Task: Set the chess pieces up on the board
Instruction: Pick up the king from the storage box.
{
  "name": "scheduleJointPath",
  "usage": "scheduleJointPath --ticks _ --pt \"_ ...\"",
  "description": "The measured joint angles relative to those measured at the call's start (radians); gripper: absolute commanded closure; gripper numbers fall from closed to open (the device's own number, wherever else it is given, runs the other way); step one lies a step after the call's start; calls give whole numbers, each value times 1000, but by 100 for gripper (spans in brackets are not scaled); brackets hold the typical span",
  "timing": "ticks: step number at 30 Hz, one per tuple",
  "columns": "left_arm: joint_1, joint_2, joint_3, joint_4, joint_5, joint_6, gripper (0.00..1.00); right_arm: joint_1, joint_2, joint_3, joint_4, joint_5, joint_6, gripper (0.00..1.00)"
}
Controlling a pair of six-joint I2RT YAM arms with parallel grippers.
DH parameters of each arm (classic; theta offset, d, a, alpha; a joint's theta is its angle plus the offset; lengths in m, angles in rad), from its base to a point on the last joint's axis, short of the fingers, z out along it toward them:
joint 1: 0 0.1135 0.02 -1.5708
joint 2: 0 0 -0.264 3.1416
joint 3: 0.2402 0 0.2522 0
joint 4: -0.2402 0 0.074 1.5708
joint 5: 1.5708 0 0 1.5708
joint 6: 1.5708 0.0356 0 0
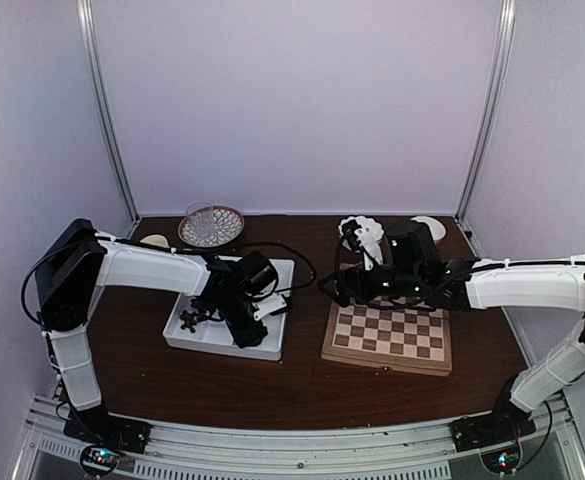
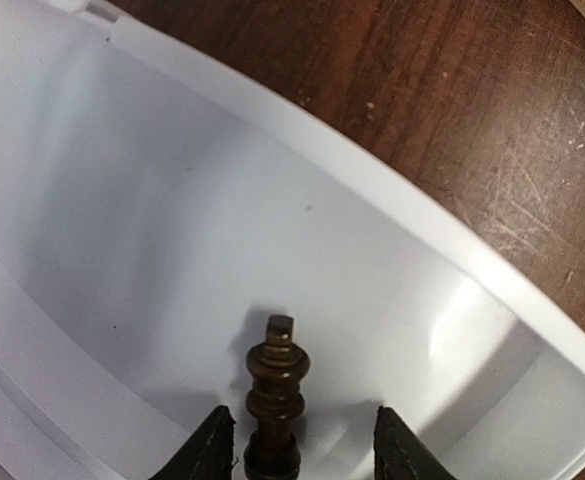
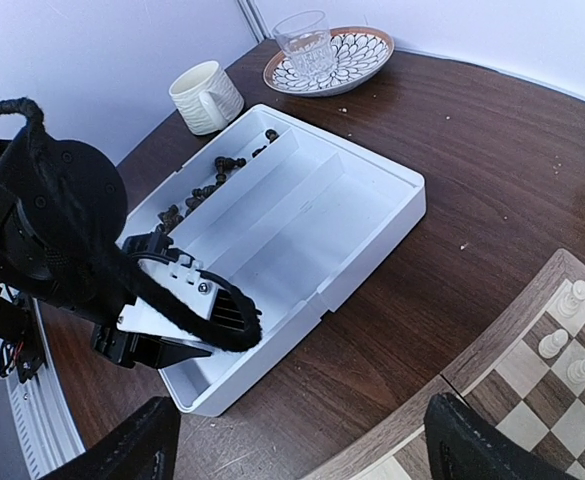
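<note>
We found the left tool [image 2: 302,418] lowered into the white tray [image 2: 422,215], its two fingers [image 2: 212,448] apart with a single dark chess piece [image 2: 275,395] lying on its side between them. The piece sat close against the left finger and a clear gap remained to the right one, so nothing was clamped. From the wrist view we could not tell which compartment this was. The rest of the dark pieces [image 3: 204,183] lay scattered along the narrow compartment on the tray's far side, well apart from the board [image 1: 387,335]. The board rested on the dark wooden counter [image 1: 302,385] just to the right of the tray, and a few pale chessmen [image 3: 572,298] stood on its squares at the edge of the right wrist view. The right tool [image 3: 302,420] hung over the board's left edge and the bare counter beside it, its fingers spread wide and holding nothing. Behind the tray we saw a cream cup [image 3: 205,97] and a clear glass [image 3: 304,42] standing on a patterned plate [image 3: 360,55] (both near the back wall).
</note>
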Motion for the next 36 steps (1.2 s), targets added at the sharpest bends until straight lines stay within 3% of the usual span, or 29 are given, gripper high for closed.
scheduleJointPath --ticks 5,9,11,16,18,21,25,29,36 --pt "0 14 20 -37 -7 -1 71 0 -9 0 1 1 0 12" --pt "2 16 23 -46 -7 -2 72 0 -12 0 2 1 0 12" --pt "2 16 23 -45 -7 -4 70 0 -12 0 3 2 0 12" --pt "3 19 23 -20 -14 -8 50 0 -13 -2 4 4 0 12" --pt "4 19 23 -10 -9 -8 49 0 -13 -3 5 5 0 12" --pt "6 23 23 5 4 -10 56 0 -13 -4 5 6 0 12" --pt "7 49 51 18 13 -16 75 0 -13 -4 7 6 0 12" --pt "6 62 64 35 13 -16 85 0 -13 -4 7 6 0 12" --pt "6 42 37 58 8 -19 88 0 -13 -4 7 6 0 12"
